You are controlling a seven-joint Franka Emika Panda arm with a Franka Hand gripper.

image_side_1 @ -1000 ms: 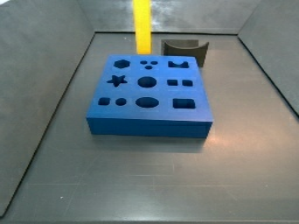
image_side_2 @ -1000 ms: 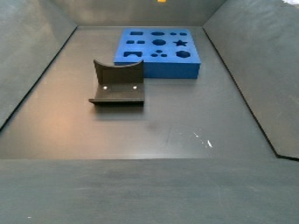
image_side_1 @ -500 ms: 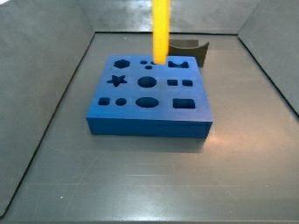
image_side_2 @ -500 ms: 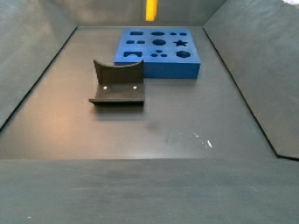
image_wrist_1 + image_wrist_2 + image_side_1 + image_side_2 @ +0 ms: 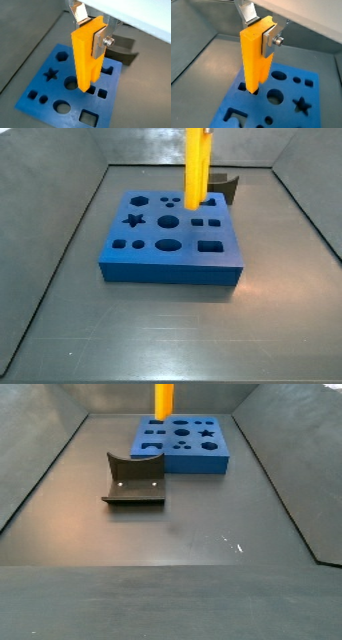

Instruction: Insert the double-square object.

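Observation:
My gripper (image 5: 90, 30) is shut on the top end of the double-square object (image 5: 85, 60), a long yellow-orange bar that hangs upright. The silver fingers (image 5: 99, 41) clamp its two sides, as both wrist views show (image 5: 261, 27). The bar's lower end hangs over the top of the blue block (image 5: 171, 243) with shaped holes, above the holes near the block's far side. In both side views only the bar shows (image 5: 197, 173) (image 5: 163, 399); the gripper itself is above the frame. The bar's prongs show in both wrist views.
The dark grey fixture (image 5: 134, 479) with a curved upright stands on the floor beside the blue block (image 5: 181, 442); in a side view it shows behind the block (image 5: 225, 183). Grey sloped walls (image 5: 54, 258) enclose the floor.
The bar has moved down and sideways, from beyond the block's far edge to over its top. It stays in the gripper's hold.

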